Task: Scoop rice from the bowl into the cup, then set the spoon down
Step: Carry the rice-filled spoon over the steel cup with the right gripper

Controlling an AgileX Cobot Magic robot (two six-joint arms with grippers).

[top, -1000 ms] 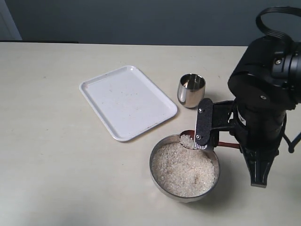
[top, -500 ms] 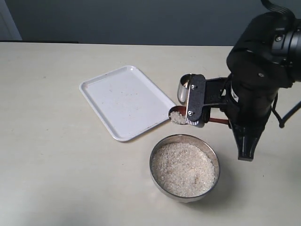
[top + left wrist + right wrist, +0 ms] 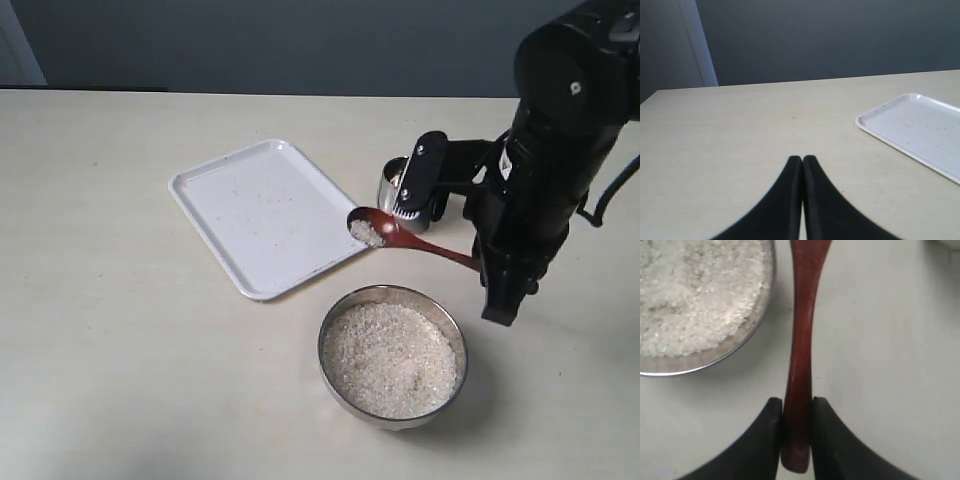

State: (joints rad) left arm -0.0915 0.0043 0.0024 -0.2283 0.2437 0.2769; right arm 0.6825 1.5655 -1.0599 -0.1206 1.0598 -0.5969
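Observation:
My right gripper (image 3: 478,266) (image 3: 797,402) is shut on the tail end of the reddish-brown wooden spoon (image 3: 410,242) (image 3: 801,335). The spoon hangs above the table with its scoop holding a small heap of rice (image 3: 366,231). The scoop is over the tray's near corner, just left of the cup (image 3: 390,186). Part of my right wrist partly hides this small steel cup. The wide steel bowl (image 3: 326,338) (image 3: 761,322) sits in front, full of rice (image 3: 390,360) (image 3: 690,290). My left gripper (image 3: 802,159) is shut and holds nothing, over bare table.
A white rectangular tray (image 3: 262,210) (image 3: 912,130) lies left of the cup, with only a few specks on it. The pale table (image 3: 120,330) runs back to a dark wall. My right arm's black bulk stands right of the cup and bowl.
My right gripper has lifted the loaded spoon out of the bowl and carried it back and left; the scoop went from the bowl's far rim to beside the cup.

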